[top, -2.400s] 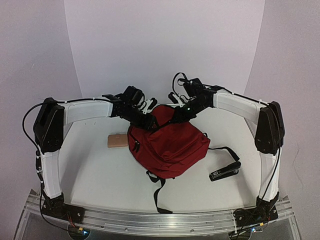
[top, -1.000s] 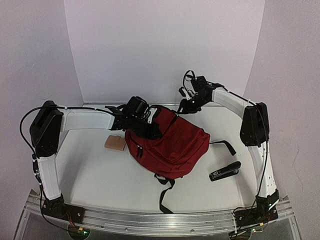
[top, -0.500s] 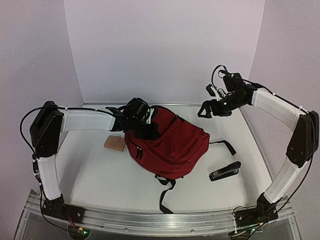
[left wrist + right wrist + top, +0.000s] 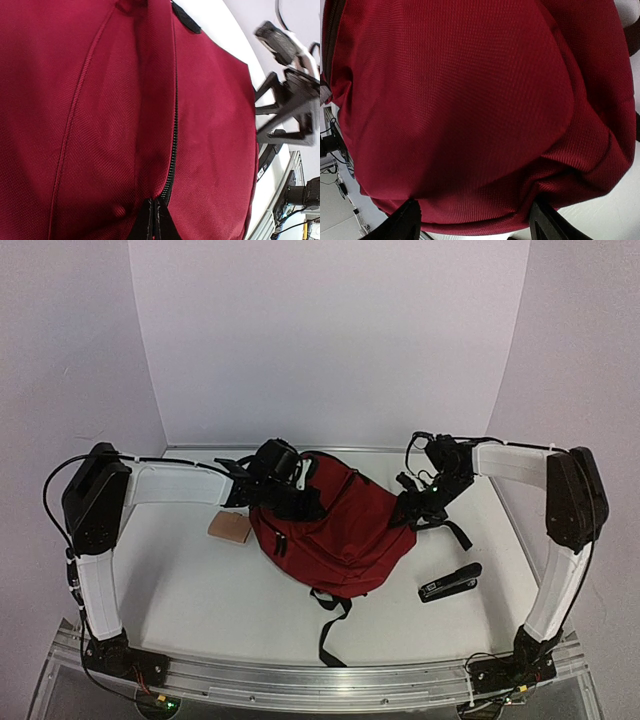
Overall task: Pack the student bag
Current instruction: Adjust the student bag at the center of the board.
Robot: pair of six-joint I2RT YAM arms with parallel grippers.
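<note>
Our hands are at the red bag (image 4: pixel 338 530).
It lies in the middle of the table (image 4: pixel 190 585). Our left hand (image 4: pixel 154 223) is pinched together at the zipper (image 4: pixel 173 150); our right hand (image 4: pixel 477 226) is spread apart at its edge.

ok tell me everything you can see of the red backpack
The backpack is dark red woven fabric, soft and slumped, lying on the white table between both arms. A black zipper runs along it. Black straps trail toward the near edge. The left gripper is shut on it at the zipper's end; the right gripper stands open at its right edge.
</note>
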